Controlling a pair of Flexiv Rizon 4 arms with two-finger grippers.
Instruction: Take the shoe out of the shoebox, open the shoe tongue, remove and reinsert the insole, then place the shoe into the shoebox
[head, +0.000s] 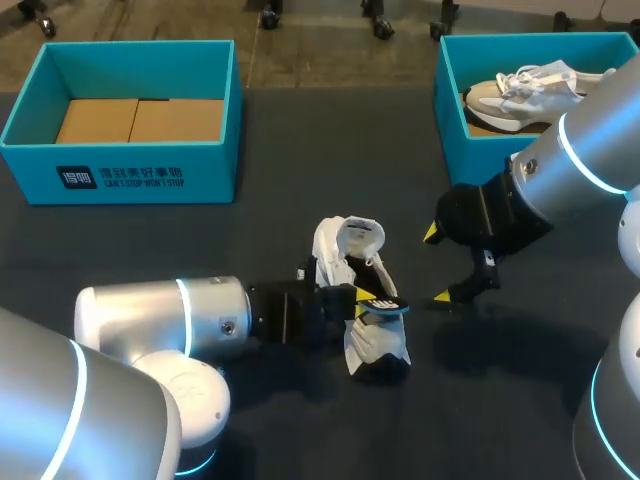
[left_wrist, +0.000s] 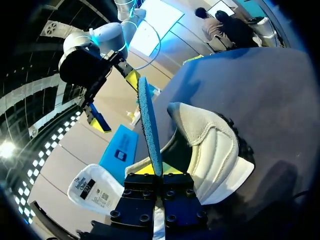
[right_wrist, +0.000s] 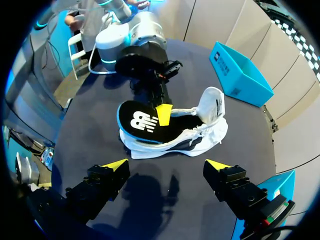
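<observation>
The left gripper (head: 368, 302) is clamping the insole (head: 387, 309) by its edge, right over the shoe (head: 378, 348). The shoe is standing on its sole on the table (head: 270, 230) in the middle of the frame, well apart from both boxes. In the left wrist view the insole (left_wrist: 150, 125) is standing on edge between the two fingers, beside the shoe's opening. It is probably being drawn out or fed back in, but which cannot be told. The tongue (head: 358, 235) is folding back away from the opening, leaving room for the insole to pass. The right gripper (head: 438, 265) is hovering to the right of the shoe with its jaws wide apart, touching nothing, likely placed there to steady the shoe.

The shoebox (head: 450, 120) at upper right is holding a second, pale shoe (head: 530, 90). The other box (head: 150, 175) at upper left is holding only brown cardboard (head: 140, 120).
</observation>
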